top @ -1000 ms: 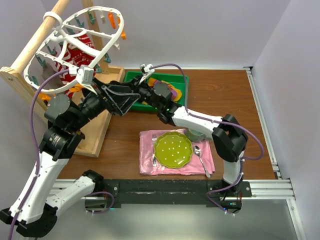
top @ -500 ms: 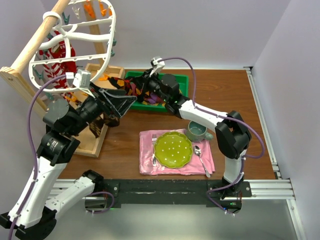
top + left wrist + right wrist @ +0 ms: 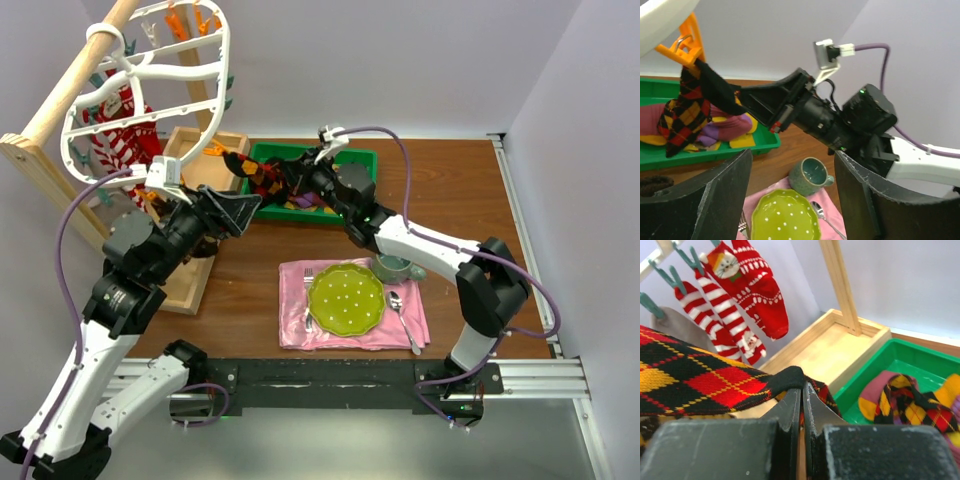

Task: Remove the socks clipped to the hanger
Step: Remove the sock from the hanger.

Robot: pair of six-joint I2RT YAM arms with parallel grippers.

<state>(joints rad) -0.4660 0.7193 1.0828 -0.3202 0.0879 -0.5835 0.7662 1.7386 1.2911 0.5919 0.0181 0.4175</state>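
Brown wooden tabletop [image 3: 450, 190] below; my right claw [image 3: 801, 395] is clamped tight on the dark red-and-yellow argyle sock [image 3: 700, 380], which hangs from an orange plastic clip [image 3: 687, 42] on the white oval plastic hanger [image 3: 135, 62]. Left claw [image 3: 792, 155] gapes wide, empty. Best pull steadily, straight off the clip. Hanger's swung upright since a second ago.

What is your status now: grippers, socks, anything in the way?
Right gripper shut on argyle sock, its top still in orange clip. Left gripper open, empty. Red striped socks clipped on hanger. No obstruction seen.
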